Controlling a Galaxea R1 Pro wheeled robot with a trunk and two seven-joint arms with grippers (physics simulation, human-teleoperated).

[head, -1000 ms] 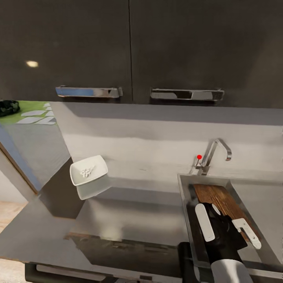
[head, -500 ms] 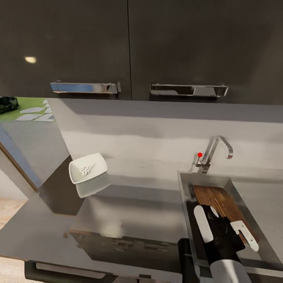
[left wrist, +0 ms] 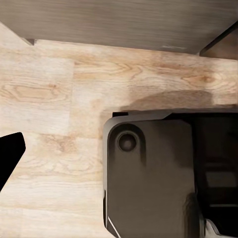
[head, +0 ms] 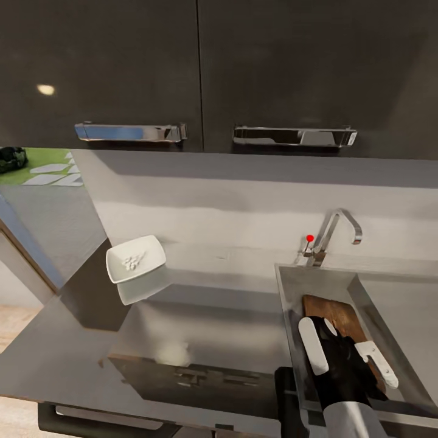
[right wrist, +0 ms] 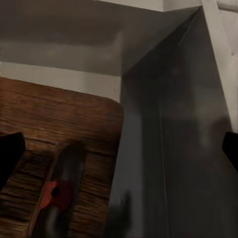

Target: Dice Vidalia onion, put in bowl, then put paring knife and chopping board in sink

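Finishing: chopping board (head: 333,311) and paring knife (right wrist: 55,198) lie in the sink (head: 287,304), beneath the right gripper's (head: 348,354) spread fingers.
Bowl (head: 135,260): holds dice.

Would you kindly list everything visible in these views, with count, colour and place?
bowl: one, white, on the countertop's left, holding white diced onion
countertop: one, grey, below the wall cabinets
wall cabinets: two doors, glossy dark, chrome handles, at top
sink: one, grey metal, at right
tap: one, chrome with red knob, behind the sink
chopping board: one, brown wood, inside the sink
paring knife: one, red-handled, lying on the board
floor: pale wood, in the left wrist view
right hand: black fingers, open, over the board
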